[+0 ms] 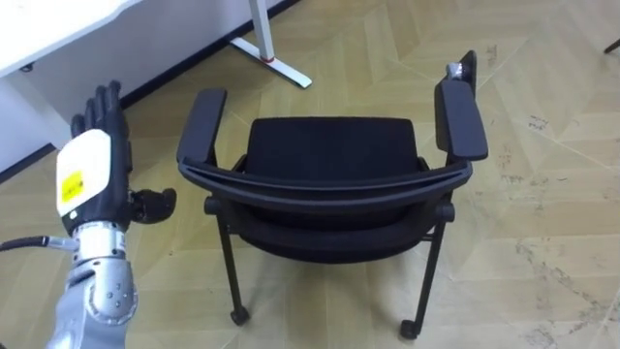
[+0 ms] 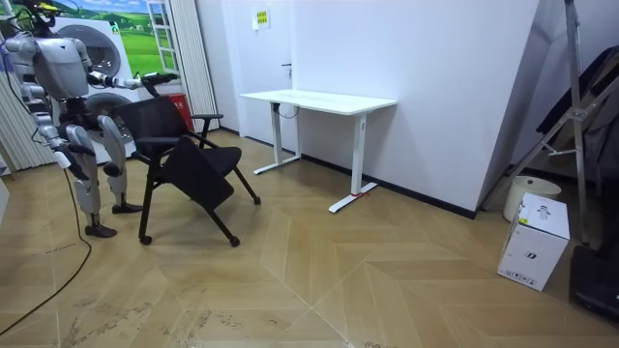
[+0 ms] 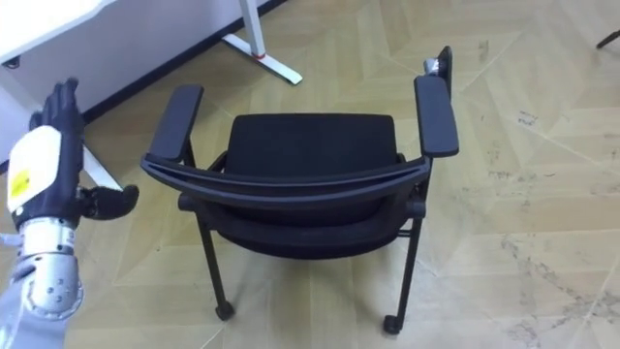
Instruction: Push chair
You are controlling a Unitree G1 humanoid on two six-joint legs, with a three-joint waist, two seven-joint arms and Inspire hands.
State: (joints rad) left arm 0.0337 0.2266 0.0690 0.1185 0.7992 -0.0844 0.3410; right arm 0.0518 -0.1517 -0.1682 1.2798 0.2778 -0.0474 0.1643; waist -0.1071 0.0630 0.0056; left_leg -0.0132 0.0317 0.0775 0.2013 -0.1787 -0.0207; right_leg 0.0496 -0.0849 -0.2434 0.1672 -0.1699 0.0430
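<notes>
Left hand (image 1: 95, 160) was raised at the robot's left, fingers straight and thumb spread toward the chair; open, holding nothing, and not touching the chair. Right hand (image 2: 58, 153) hung low at the robot's side in the room view; too small to read.

Chair (image 1: 329, 150) stood directly before the robot, its curved back rail (image 1: 325, 189) nearest and the seat facing away. Its left armrest (image 1: 201, 126) was just beside the raised hand and its right armrest (image 1: 461, 118) on the far side; it rested on casters (image 1: 238, 316) on the wood floor (image 1: 542, 233).

White desk (image 1: 58, 29) lay ahead and to the left, its foot (image 1: 279, 66) just beyond the chair's front left.

Risks as judged:
- contact with one hand on the left end of the rail would load the chair off centre; on casters it would likely swing round rather than travel straight;
- such a swing, or a leftward drift, could carry the armrest or a leg into the desk foot;
- a push placed high on the rail could rock the chair forward if a caster caught on a floor seam;
- straight fingers could slide off the curved rail, or slip into the gap between rail and armrest, if the palm did not land flat.
</notes>
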